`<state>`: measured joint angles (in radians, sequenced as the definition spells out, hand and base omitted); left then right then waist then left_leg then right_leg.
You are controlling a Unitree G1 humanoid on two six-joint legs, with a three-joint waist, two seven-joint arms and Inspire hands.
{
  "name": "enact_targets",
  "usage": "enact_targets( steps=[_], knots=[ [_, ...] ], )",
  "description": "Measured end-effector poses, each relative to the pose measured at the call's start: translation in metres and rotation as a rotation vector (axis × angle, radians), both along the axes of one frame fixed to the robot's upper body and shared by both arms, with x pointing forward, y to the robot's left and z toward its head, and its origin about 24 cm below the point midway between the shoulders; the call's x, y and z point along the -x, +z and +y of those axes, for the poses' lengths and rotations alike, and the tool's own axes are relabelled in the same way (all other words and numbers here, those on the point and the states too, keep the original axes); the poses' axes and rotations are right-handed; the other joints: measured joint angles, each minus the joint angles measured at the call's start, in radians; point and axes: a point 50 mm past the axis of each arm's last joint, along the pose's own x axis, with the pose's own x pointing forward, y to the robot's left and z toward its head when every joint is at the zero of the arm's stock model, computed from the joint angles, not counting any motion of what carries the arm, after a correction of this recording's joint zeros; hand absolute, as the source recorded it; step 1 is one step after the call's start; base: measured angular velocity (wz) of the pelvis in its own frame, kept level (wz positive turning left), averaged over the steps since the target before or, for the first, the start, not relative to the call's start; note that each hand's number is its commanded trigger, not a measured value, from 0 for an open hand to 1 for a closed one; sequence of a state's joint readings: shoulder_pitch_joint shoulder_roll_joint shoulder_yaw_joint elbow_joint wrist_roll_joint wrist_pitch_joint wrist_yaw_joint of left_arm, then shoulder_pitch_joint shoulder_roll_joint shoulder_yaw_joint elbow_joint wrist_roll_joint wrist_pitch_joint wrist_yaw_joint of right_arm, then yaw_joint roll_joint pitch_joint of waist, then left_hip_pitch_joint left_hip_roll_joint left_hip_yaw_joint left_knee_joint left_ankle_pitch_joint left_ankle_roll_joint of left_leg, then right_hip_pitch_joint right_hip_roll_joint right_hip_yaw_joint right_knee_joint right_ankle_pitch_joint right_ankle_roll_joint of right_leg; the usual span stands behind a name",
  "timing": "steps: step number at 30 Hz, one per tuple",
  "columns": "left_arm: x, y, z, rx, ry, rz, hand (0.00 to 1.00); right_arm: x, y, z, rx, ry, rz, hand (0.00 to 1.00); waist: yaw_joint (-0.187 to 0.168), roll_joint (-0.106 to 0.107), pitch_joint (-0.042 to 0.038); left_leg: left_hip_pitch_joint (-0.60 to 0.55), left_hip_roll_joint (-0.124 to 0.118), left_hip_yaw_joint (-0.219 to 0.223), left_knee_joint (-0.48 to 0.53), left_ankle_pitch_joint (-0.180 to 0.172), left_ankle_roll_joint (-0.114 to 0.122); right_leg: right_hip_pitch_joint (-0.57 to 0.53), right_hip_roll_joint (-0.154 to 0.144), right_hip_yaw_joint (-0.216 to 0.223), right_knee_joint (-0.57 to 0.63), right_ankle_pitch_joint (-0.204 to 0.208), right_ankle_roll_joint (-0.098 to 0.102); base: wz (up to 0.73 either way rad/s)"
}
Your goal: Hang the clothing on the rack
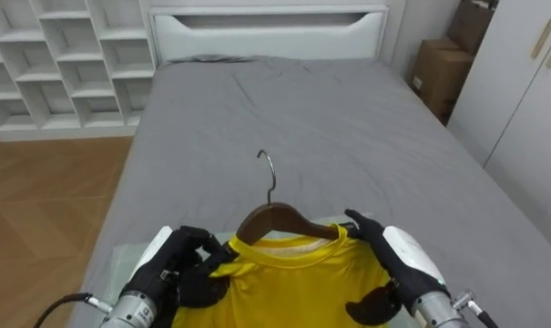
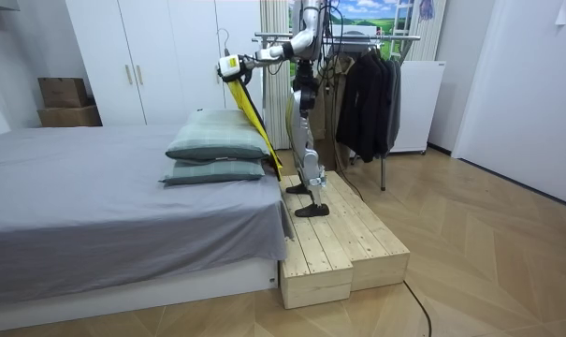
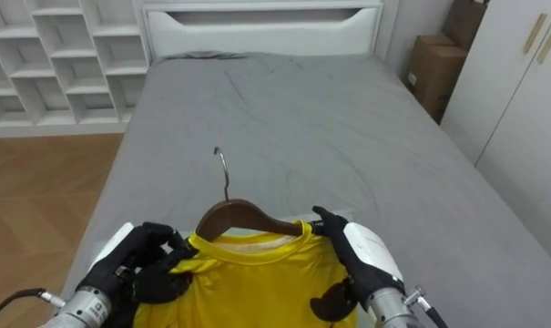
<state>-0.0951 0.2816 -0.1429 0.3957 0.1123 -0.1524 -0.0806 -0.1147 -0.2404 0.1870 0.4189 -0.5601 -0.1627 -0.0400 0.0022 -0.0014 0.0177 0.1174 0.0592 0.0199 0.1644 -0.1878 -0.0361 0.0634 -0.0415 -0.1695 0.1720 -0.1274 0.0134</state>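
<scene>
Yellow shirt (image 1: pixel 293 282) is up over the grey bed (image 1: pixel 348 118), draped on the wooden hanger (image 1: pixel 273 220) at 6 o'clock, hook pointing to 12. Left hand (image 1: pixel 179 264) at 7 o'clock, fingers curled tight round the shirt's shoulder. Right hand (image 1: pixel 398 260) at 5 o'clock, fingers and thumb pinching the other shoulder. In the room view the robot stands on the wooden platform (image 2: pixel 339 243) at the bed's end, clothes rack (image 2: pixel 395 37) behind it

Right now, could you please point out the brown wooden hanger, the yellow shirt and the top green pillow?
brown wooden hanger (image 1: pixel 275 218): left eye view, top of its wooden arch.
yellow shirt (image 1: pixel 293 284): left eye view, fabric below collar.
top green pillow (image 2: pixel 217 140): room view, upper face.
</scene>
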Motion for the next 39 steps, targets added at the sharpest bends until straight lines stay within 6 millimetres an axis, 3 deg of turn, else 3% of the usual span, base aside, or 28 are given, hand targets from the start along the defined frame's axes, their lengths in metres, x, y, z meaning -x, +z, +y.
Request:
enact_targets(
  steps=[6,12,20,24,31,39],
  knots=[
    [-0.002,0.007,-0.002,0.004,-0.014,-0.029,1.0,-0.005,0.005,0.001,0.096,0.02,-0.048,0.0,-0.001,0.0,0.0009,-0.003,-0.003,-0.002,0.001,0.0,0.0,-0.002,-0.002,-0.003,-0.002,-0.002,0.003,0.0],
    [-0.013,0.019,-0.001,0.026,-0.047,-0.053,1.0,-0.007,0.018,0.009,0.305,0.073,-0.22,0.0,0.006,-0.001,-0.0002,-0.017,-0.003,0.006,0.004,0.0,0.0,-0.024,-0.002,0.002,0.011,-0.001,0.002,-0.03],
    [-0.016,0.021,-0.012,0.164,-0.074,-0.041,1.0,-0.02,0.058,0.025,0.325,0.066,-0.565,0.0,0.002,-0.003,-0.0012,-0.018,-0.002,0.01,0.004,0.0,0.0,-0.031,-0.003,0.004,0.022,-0.001,0.001,0.0],
    [-0.017,0.024,-0.012,0.195,-0.068,-0.045,1.0,-0.019,0.062,0.021,0.316,0.026,-0.642,0.0,0.005,-0.002,-0.0019,-0.025,-0.003,0.01,0.004,0.0,0.0,-0.036,-0.004,0.005,0.02,-0.001,0.002,0.0],
    [-0.02,0.027,-0.018,0.209,-0.083,-0.032,1.0,-0.016,0.066,0.01,0.373,0.024,-0.73,0.0,0.013,0.0,-0.011,-0.042,-0.002,0.011,0.005,0.0,0.0,-0.059,-0.003,0.006,0.03,-0.001,0.002,0.0],
    [-0.026,0.032,-0.026,0.229,-0.111,-0.014,1.0,-0.013,0.066,0.012,0.396,0.014,-0.791,0.0,0.035,-0.006,-0.0163,-0.066,-0.002,0.008,0.025,0.0,0.0,-0.081,-0.006,0.006,0.05,-0.001,0.0,0.01]
  ],
)
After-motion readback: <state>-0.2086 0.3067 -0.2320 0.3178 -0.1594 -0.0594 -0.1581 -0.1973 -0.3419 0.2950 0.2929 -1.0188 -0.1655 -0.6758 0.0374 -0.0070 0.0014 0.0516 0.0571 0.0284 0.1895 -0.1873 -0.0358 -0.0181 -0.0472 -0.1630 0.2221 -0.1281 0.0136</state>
